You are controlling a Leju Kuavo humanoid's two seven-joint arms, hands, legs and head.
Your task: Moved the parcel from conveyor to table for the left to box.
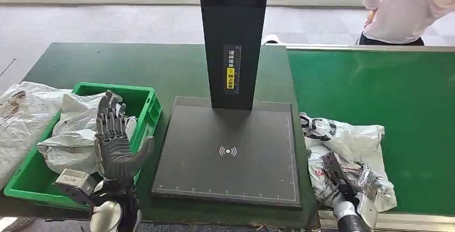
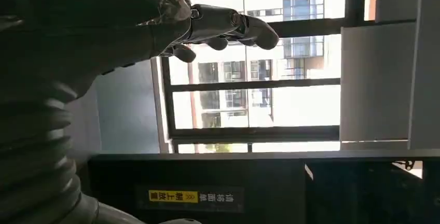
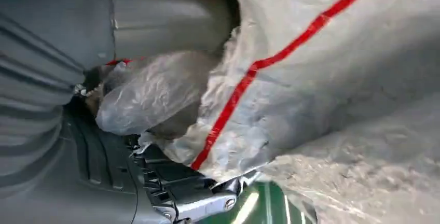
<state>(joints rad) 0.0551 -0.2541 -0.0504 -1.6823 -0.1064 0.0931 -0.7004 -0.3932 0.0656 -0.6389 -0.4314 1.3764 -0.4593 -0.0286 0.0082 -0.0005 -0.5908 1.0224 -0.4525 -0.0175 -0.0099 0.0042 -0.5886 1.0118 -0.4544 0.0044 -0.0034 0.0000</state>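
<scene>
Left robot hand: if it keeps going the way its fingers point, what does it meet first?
The left robot hand points up and forward above the green crate. Its wrist view shows open air, then windows. The way looks free, though depth is unclear.

The right hand (image 1: 343,181) is partly buried in the crumpled white parcel (image 1: 349,151) on the conveyor (image 1: 375,92), so its fingers cannot be made out; the right wrist view is too close to settle the grip. The person (image 1: 402,6) is cut off by the frame's top edge. The parcel's print is too small to read, as is the label (image 1: 231,68) on the scanner post.
</scene>
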